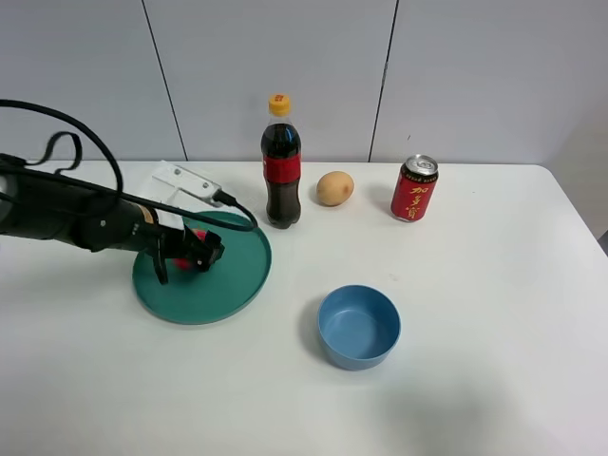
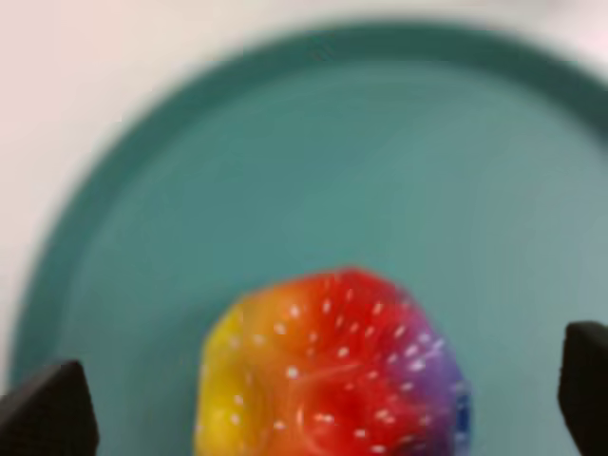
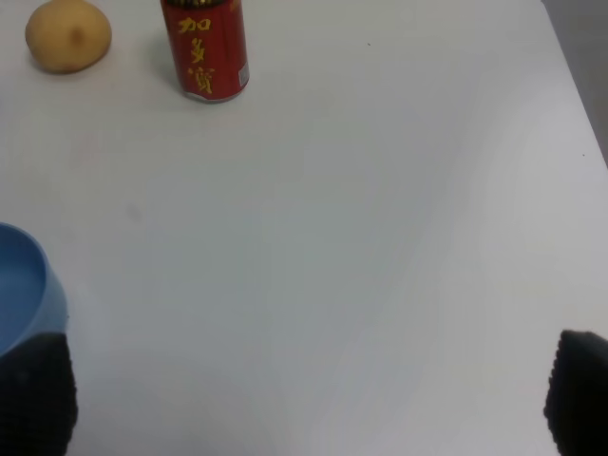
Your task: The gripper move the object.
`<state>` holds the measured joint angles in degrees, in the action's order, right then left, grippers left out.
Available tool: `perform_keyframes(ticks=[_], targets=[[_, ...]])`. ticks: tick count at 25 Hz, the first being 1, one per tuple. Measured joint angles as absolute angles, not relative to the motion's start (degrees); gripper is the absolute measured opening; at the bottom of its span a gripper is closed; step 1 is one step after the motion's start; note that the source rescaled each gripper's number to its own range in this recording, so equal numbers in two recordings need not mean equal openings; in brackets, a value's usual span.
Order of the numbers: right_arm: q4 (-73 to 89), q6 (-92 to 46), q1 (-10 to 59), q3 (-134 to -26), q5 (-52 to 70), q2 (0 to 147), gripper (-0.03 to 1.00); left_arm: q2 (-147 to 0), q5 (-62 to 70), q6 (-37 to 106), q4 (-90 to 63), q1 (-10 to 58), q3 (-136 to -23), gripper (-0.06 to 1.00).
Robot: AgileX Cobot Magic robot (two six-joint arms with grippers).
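Note:
The object, a small rough ball mottled red, yellow and purple [image 2: 332,366], lies on a round green plate [image 2: 285,152]. My left gripper [image 2: 316,399] is open, with one black jaw on each side of the ball and a gap to each. In the exterior high view the left gripper [image 1: 185,253] hangs low over the plate [image 1: 237,277], and only a red bit of the ball [image 1: 198,261] shows between the jaws. My right gripper [image 3: 306,394] is open over bare table and is out of the exterior high view.
A cola bottle [image 1: 281,161] stands just behind the plate. A tan egg-shaped thing [image 1: 334,188] and a red can [image 1: 414,188] stand further right. A blue bowl [image 1: 358,326] sits at the front middle, and it also shows in the right wrist view [image 3: 24,285].

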<state>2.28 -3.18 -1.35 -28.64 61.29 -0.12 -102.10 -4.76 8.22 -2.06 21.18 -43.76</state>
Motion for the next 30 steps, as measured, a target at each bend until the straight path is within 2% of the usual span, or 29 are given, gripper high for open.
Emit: perform_keyframes(ticks=[6, 11, 16, 23, 26, 30], targets=[[2.3, -3.2, -1.3, -28.6, 61.3, -0.1, 1.0, -86.2, 5.2, 6.6, -2.1, 21.2, -43.7, 0.98], [2.3, -3.2, -1.3, -28.6, 61.3, -0.1, 1.0, -76.2, 19.7, 6.6, -1.6, 19.9, -47.2, 0.98], [2.3, -3.2, -1.3, -28.6, 61.3, -0.1, 1.0, -72.1, 33.2, 6.7, 5.4, 12.1, -55.1, 0.98], [2.3, -3.2, -1.3, -28.6, 61.3, -0.1, 1.0, -68.2, 39.6, 6.8, 8.9, -2.2, -59.6, 0.98], [2.3, -3.2, -1.3, -28.6, 61.3, -0.1, 1.0, -63.5, 44.1, 6.5, 8.5, -5.6, -59.6, 0.98], [2.3, -3.2, -1.3, -28.6, 61.3, -0.1, 1.0, -54.4, 50.9, 6.3, 5.4, -6.1, -59.7, 0.98]])
